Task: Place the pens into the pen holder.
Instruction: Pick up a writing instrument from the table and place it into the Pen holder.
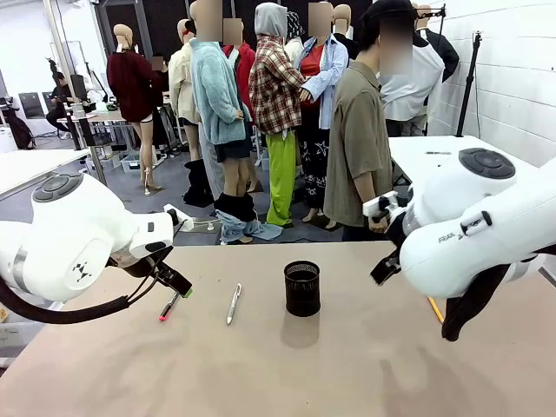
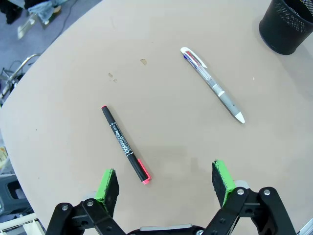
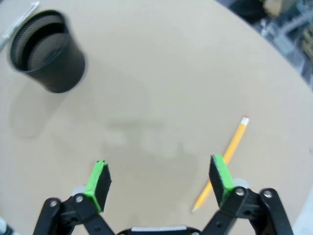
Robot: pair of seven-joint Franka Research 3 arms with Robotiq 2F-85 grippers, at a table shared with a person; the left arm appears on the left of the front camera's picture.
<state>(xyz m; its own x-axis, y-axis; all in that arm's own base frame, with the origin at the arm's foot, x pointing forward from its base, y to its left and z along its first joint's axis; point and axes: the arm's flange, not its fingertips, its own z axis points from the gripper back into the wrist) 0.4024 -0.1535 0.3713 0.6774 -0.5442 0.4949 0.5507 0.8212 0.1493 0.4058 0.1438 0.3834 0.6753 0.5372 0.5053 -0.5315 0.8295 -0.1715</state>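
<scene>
The black mesh pen holder [image 1: 301, 287] stands upright mid-table. Left of it lie a silver-white pen [image 1: 233, 304] and a dark pen with a pink-red end [image 1: 168, 306]. My left gripper [image 1: 176, 283] hovers just above the dark pen. In the left wrist view the left gripper [image 2: 166, 183] is open, the dark pen [image 2: 124, 145] lies between and just ahead of its pads, and the silver-white pen [image 2: 212, 84] and holder [image 2: 287, 25] lie farther off. My right gripper [image 3: 159, 178] is open over bare table, an orange pen [image 3: 222, 161] lying by its right pad and the holder [image 3: 46, 51] at upper left.
A person in an olive shirt [image 1: 356, 148] stands at the far edge of the table [image 1: 287, 373]. The orange pen [image 1: 434, 308] lies under my right arm [image 1: 486, 226]. Small marks [image 2: 143, 61] dot the tabletop.
</scene>
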